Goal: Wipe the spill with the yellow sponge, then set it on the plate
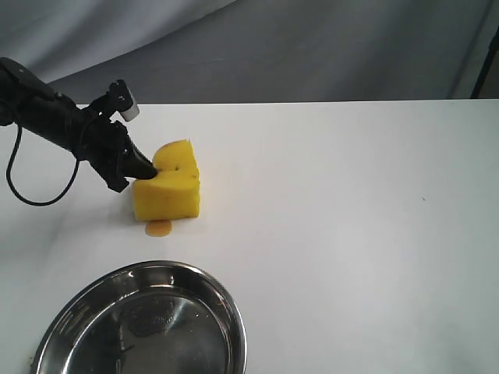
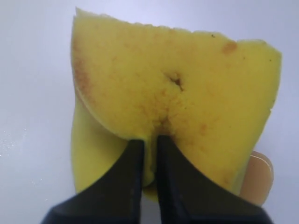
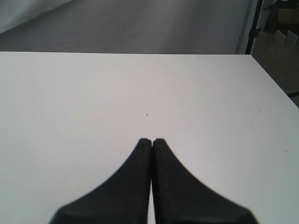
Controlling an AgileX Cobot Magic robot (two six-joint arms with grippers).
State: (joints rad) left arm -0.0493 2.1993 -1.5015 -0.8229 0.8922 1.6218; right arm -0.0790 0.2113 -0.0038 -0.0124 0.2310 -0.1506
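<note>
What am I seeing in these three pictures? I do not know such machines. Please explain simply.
This is a robot with two arms, each ending in a pincer. One picture looks at the table from outside; the other two come from cameras on the wrists. On the white table lie a yellow sponge, a small orange spill beside it, and a steel plate. The left pincer is shut on the sponge, pinching it. The right pincer is shut and holds nothing.
</note>
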